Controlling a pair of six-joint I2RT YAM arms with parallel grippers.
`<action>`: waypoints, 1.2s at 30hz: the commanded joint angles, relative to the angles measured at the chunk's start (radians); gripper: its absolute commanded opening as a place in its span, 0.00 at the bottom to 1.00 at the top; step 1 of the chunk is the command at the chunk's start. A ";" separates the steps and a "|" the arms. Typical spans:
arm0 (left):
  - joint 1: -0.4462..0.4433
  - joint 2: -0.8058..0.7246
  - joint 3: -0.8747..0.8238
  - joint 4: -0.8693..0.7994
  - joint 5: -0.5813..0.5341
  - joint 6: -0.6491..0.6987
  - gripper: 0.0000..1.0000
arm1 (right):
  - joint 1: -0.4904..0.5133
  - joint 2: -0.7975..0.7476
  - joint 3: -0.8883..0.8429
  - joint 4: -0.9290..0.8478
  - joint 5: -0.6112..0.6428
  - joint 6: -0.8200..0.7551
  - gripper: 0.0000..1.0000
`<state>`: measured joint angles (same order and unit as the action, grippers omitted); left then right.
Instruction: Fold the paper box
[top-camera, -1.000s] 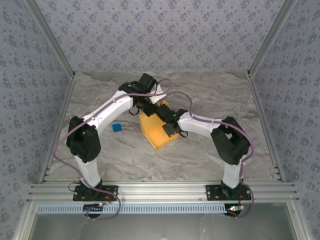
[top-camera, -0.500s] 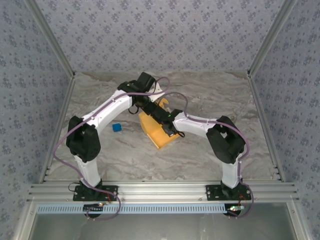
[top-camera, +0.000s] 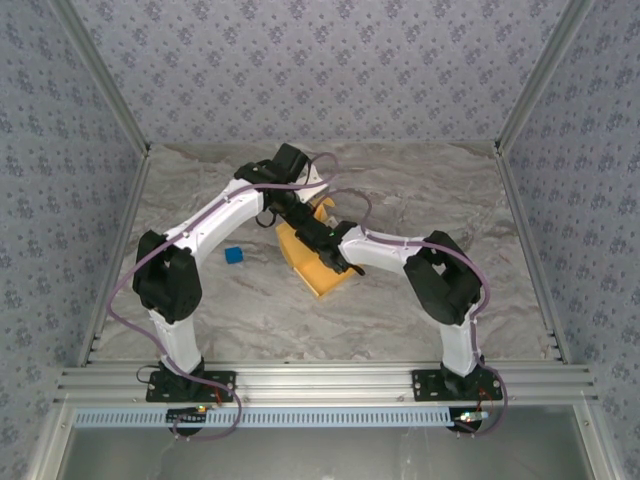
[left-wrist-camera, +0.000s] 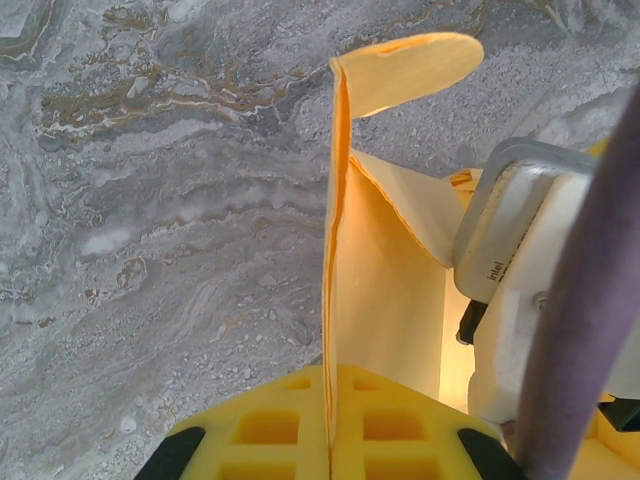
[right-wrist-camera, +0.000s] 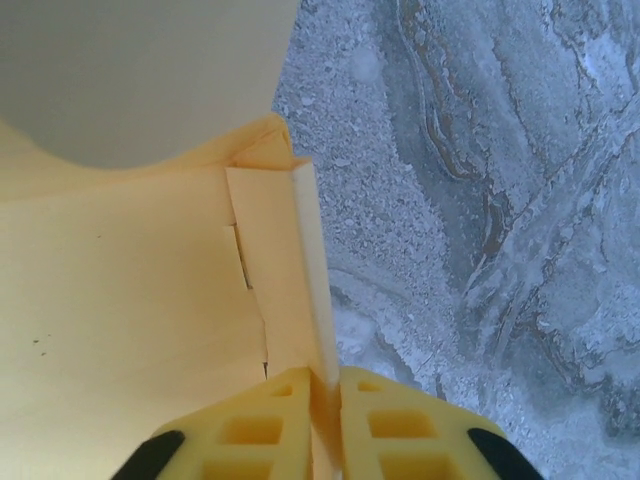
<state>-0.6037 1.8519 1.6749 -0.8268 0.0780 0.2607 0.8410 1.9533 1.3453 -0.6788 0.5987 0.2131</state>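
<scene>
The paper box (top-camera: 316, 268) is an orange-yellow cardboard piece, partly folded, in the middle of the table. My left gripper (top-camera: 291, 213) comes in from the back left, and in the left wrist view this gripper (left-wrist-camera: 331, 405) is shut on a thin upright wall of the paper box (left-wrist-camera: 385, 280), whose rounded tab (left-wrist-camera: 415, 68) sticks out beyond. My right gripper (top-camera: 327, 243) sits at the box's right edge. In the right wrist view it (right-wrist-camera: 326, 400) holds a folded side wall (right-wrist-camera: 300, 270) between its yellow fingers, with the box's floor panel (right-wrist-camera: 120, 300) to the left.
A tiny blue cube (top-camera: 234, 255) lies on the marble table (top-camera: 420, 190) left of the box. The right arm's white wrist camera housing (left-wrist-camera: 510, 230) and a purple cable (left-wrist-camera: 590, 330) crowd close to my left gripper. Patterned walls and aluminium rails (top-camera: 320, 380) enclose the table.
The right arm has swung left and farther in over the box, its elbow following. The box looks narrower from above, its walls drawn up. The left arm has barely moved.
</scene>
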 joint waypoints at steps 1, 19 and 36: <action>-0.034 -0.013 0.025 -0.009 0.047 0.022 0.00 | -0.025 -0.038 0.015 -0.044 -0.042 -0.032 0.19; -0.035 0.026 0.066 -0.021 0.018 0.076 0.00 | -0.112 -0.328 -0.117 0.071 -0.304 0.025 0.58; -0.041 0.123 0.325 -0.140 0.028 0.084 0.42 | -0.234 -0.554 -0.344 0.130 -0.372 0.057 0.60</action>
<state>-0.6418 2.0407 1.9671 -0.9310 0.0864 0.3500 0.5991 1.4364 1.0164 -0.5560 0.2096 0.2554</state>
